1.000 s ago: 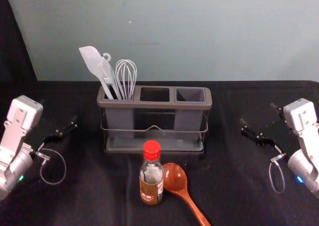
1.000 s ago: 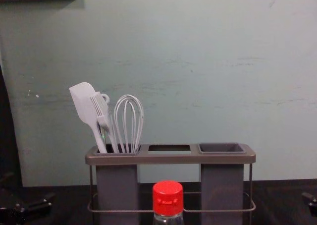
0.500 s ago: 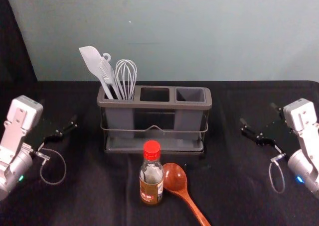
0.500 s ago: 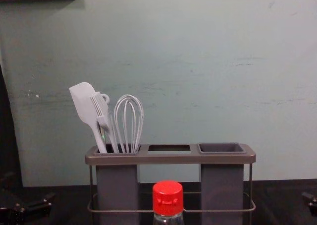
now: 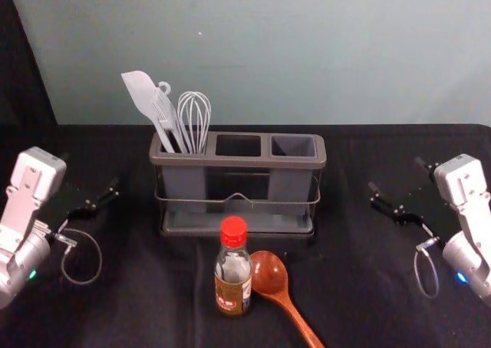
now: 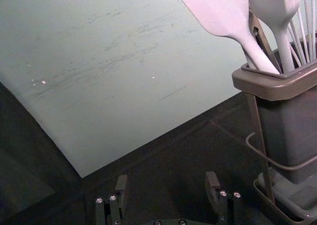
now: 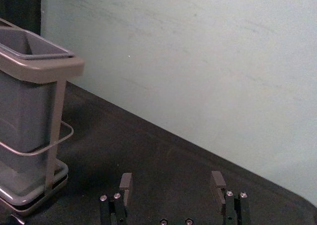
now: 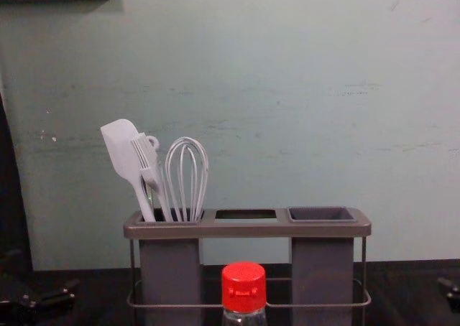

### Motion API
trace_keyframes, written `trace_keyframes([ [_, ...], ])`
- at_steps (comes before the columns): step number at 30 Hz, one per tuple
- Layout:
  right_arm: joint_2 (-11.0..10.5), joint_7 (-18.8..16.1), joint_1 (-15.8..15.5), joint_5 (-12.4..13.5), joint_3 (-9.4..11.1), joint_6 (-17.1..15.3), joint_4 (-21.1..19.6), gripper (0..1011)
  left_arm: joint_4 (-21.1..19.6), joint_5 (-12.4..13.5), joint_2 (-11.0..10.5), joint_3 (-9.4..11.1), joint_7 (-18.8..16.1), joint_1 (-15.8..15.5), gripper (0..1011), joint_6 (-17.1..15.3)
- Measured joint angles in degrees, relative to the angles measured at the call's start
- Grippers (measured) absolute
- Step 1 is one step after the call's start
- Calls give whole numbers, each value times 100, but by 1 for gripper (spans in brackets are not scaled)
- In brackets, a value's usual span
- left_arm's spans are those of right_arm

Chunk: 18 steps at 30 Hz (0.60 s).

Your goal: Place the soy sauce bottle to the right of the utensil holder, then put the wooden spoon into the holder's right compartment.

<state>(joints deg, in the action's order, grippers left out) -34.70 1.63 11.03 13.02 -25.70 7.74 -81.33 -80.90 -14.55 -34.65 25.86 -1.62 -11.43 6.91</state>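
In the head view, the soy sauce bottle (image 5: 233, 280) stands upright in front of the utensil holder (image 5: 238, 162); its red cap (image 8: 244, 288) rises in the chest view. Close by the bottle's right side lies the wooden spoon (image 5: 270, 274), bowl toward the holder and handle toward the near edge. The holder's right compartment (image 5: 293, 146) is empty. My left gripper (image 5: 89, 181) is left of the holder, my right gripper (image 5: 397, 175) right of it. Both wrist views show open, empty fingers, on the left gripper (image 6: 167, 180) and the right gripper (image 7: 172, 180).
A white spatula (image 5: 141, 95), a brush and a whisk (image 5: 194, 118) stand in the holder's left compartment. Behind the black-covered table (image 5: 130, 310) rises a pale wall (image 5: 307, 49).
My right arm has shifted very slightly toward the left in the head view. The left arm, bottle, spoon and holder stay where they were.
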Motion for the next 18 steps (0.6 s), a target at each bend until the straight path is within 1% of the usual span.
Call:
trace_keyframes([
  [2,-1,18,-48,-65,42,48,-48,1004,0,0,0,0,0,0,1011,0],
  [5,-7,18,-124,-81,111,97,-118,1004,0,0,0,0,0,0,1011,0],
  [6,-25,-29,-169,-36,153,99,-175,1004,0,0,0,0,0,0,1011,0],
  [7,-25,-29,-169,-36,153,99,-175,1004,0,0,0,0,0,0,1011,0],
  [10,-111,-176,-331,90,264,37,-437,1004,0,0,0,0,0,0,1011,0],
  [11,-111,-176,-331,90,264,37,-437,1004,0,0,0,0,0,0,1011,0],
  [13,-167,-267,-458,220,359,-13,-608,1004,0,0,0,0,0,0,1011,0],
  [14,-201,-332,-548,324,429,-36,-717,1004,0,0,0,0,0,0,1012,0],
  [17,-261,-486,-683,497,528,-34,-852,1004,0,0,0,0,0,0,1012,0],
  [18,-300,-627,-758,619,574,-8,-922,1004,0,0,0,0,0,0,1011,0],
])
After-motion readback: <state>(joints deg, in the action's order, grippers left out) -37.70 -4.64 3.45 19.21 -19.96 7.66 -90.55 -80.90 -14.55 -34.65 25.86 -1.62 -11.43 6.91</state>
